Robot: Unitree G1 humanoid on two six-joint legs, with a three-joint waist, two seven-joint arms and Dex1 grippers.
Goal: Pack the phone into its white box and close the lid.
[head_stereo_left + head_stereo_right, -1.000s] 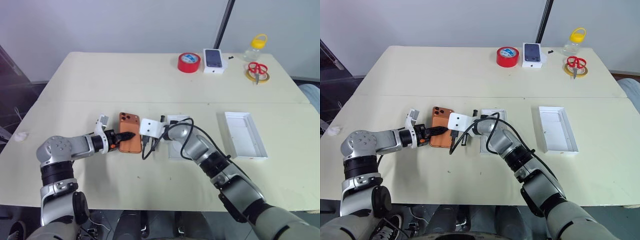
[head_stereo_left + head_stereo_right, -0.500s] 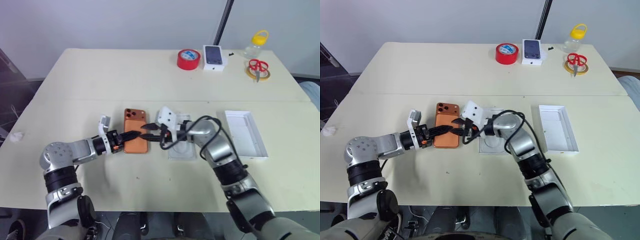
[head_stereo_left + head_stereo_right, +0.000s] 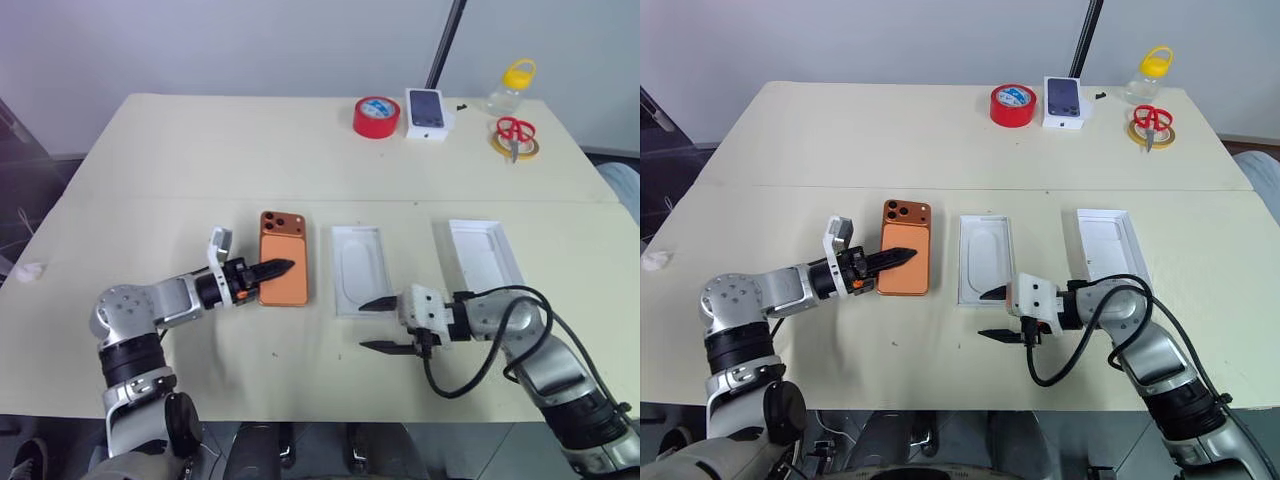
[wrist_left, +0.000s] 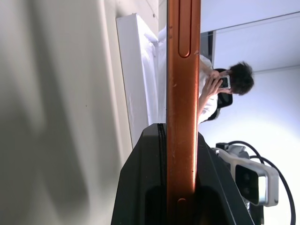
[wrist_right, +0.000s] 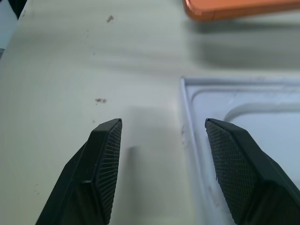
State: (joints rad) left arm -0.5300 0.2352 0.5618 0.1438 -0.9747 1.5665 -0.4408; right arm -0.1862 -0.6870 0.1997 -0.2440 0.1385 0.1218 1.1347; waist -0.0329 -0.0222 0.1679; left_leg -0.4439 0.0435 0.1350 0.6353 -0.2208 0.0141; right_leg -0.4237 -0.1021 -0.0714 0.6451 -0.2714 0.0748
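Note:
The copper-orange phone is held back up above the table, just left of the white box, whose liner has an oval recess. My left gripper is shut on the phone's near left edge. In the left wrist view the phone is seen edge-on, pinched between the black fingers. The plain white lid lies open side up to the right of the box. My right gripper stands open with nothing in it, just in front of the box's near end. Between its fingers I see bare table and a corner of the box.
Along the table's far edge stand a red tape roll, a small printed retail box, a yellow-capped bottle and red scissors on a tape ring. A white wad lies at the left edge. A person stands to the right of the table.
My right gripper has opened, left the phone and drawn back to the near right, in front of the box. The left gripper has carried the phone a little toward the box.

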